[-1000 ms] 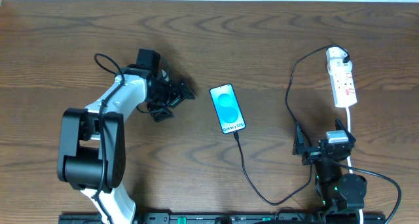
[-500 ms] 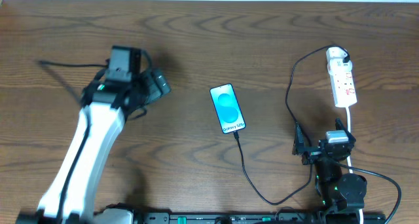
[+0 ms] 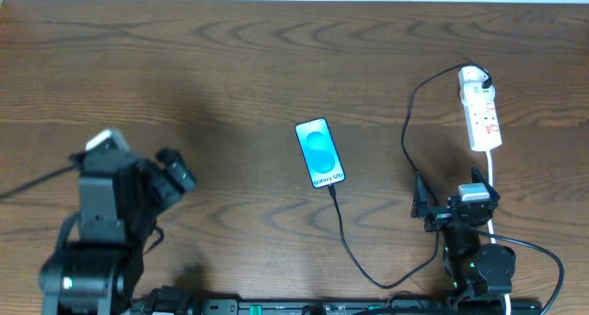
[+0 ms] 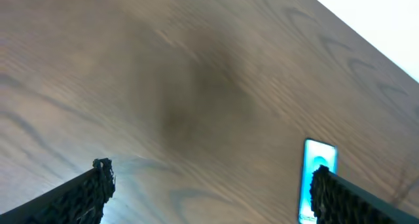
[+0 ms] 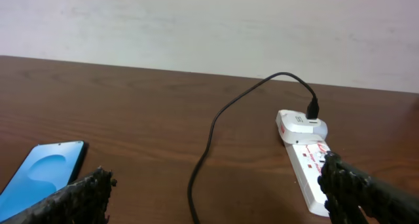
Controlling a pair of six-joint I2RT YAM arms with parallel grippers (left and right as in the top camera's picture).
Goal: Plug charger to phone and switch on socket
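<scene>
Phone (image 3: 320,154) lay face up mid-table (image 3: 276,66), screen lit. Its near edge met the tip of the charger (image 3: 403,135), whose cable looped toward the front edge, then ran up to the far end of the socket (image 3: 482,112) at right. Right gripper (image 5: 216,188) sat just in front of the socket, jaws wide apart and empty; left gripper (image 4: 209,188) hung well left of the phone, jaws likewise spread, holding nothing.

Even, soft lighting; left wrist view motion-blurred.
</scene>
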